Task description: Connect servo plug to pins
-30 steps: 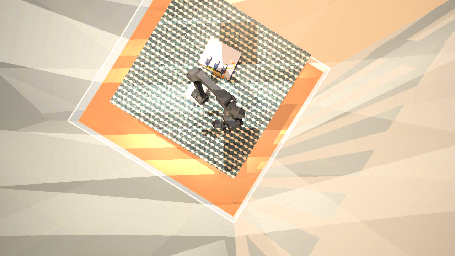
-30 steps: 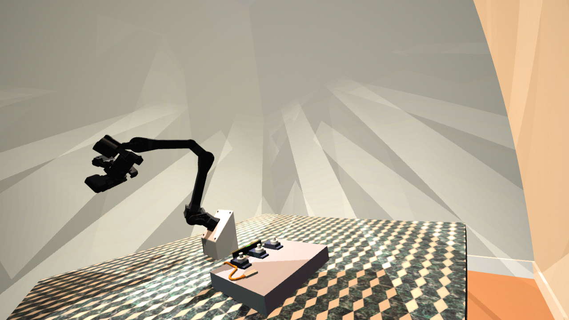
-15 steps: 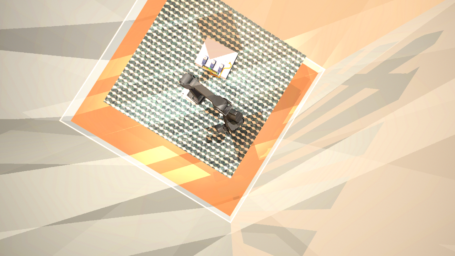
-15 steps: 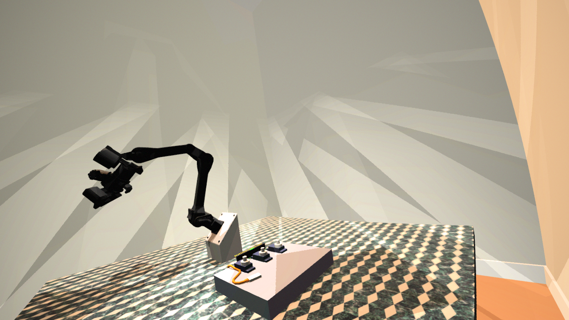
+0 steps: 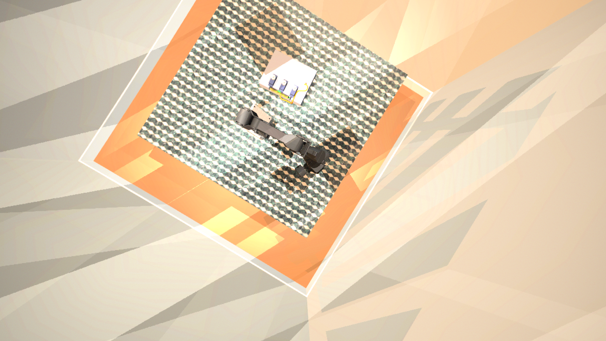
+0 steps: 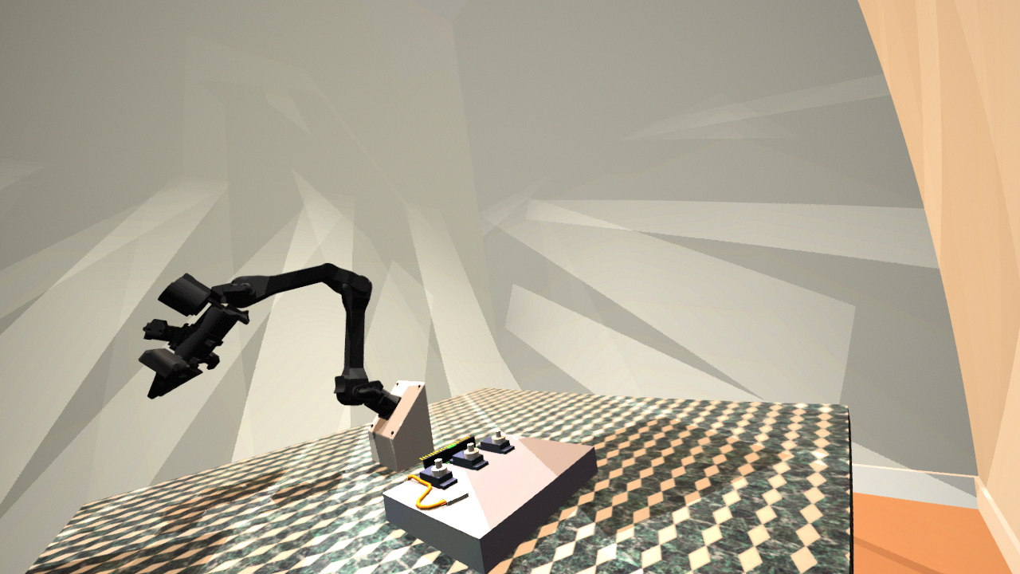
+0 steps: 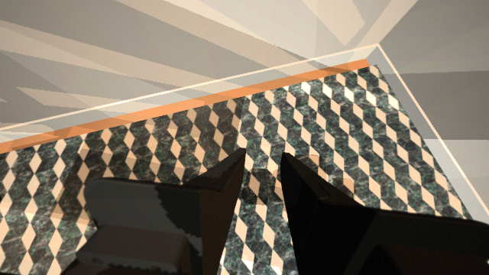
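My gripper point(image 7: 263, 156) is empty, its two dark fingers partly open with a gap between the tips. It hangs in the air over the table, well away from the holder. The pale block-shaped holder point(image 5: 301, 72) point(image 6: 531, 467) carries three dark blue servos in a row. The orange-yellow lead point(image 5: 292, 102) point(image 6: 426, 499) curves over the holder beside the end servo. The small plug point(image 6: 457, 498) lies on the holder's top at the lead's end. The row of pins point(image 5: 285, 96) point(image 6: 447, 450) runs along one edge, with a tiny green mark. Dot and plug holes are too small to make out.
The arm's pale base point(image 5: 263, 112) point(image 6: 408, 428) stands close to the pin side of the holder. The arm stretches from it away from the holder. The patterned table point(image 5: 182, 127) point(image 6: 713, 499) point(image 7: 344, 114) has edges above an orange floor.
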